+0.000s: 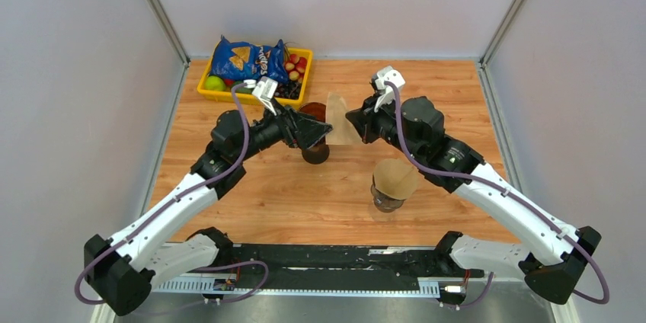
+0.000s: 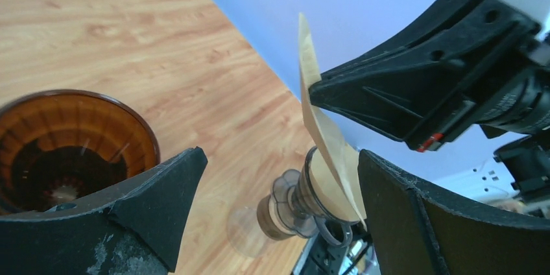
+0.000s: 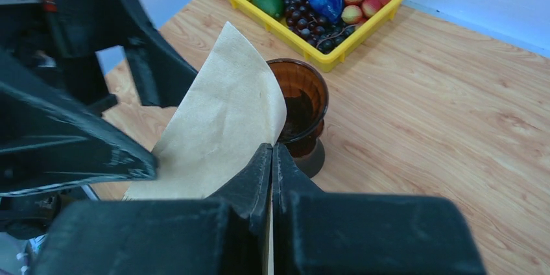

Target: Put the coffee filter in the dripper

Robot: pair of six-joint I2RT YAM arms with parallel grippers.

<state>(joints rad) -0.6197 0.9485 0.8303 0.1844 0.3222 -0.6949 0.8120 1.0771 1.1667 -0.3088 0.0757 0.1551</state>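
Observation:
My right gripper (image 1: 354,119) is shut on one edge of a tan paper coffee filter (image 1: 341,121) and holds it upright in the air at mid-table. In the right wrist view the filter (image 3: 220,126) fans out to the left of the closed fingertips (image 3: 272,148). My left gripper (image 1: 324,132) is open. In the left wrist view its jaws (image 2: 279,165) stand on either side of the filter (image 2: 324,126), whose lower edge is close to the right finger. The amber dripper (image 1: 316,154) stands just under the left gripper; it also shows in the wrist views (image 2: 65,139) (image 3: 301,103) and looks empty.
A second, clear dripper holding brown filter paper (image 1: 392,182) stands near the right arm and shows in the left wrist view (image 2: 311,197). A yellow tray (image 1: 202,91) with fruit and a blue chip bag (image 1: 247,60) sits at the back left. Grey walls enclose the table.

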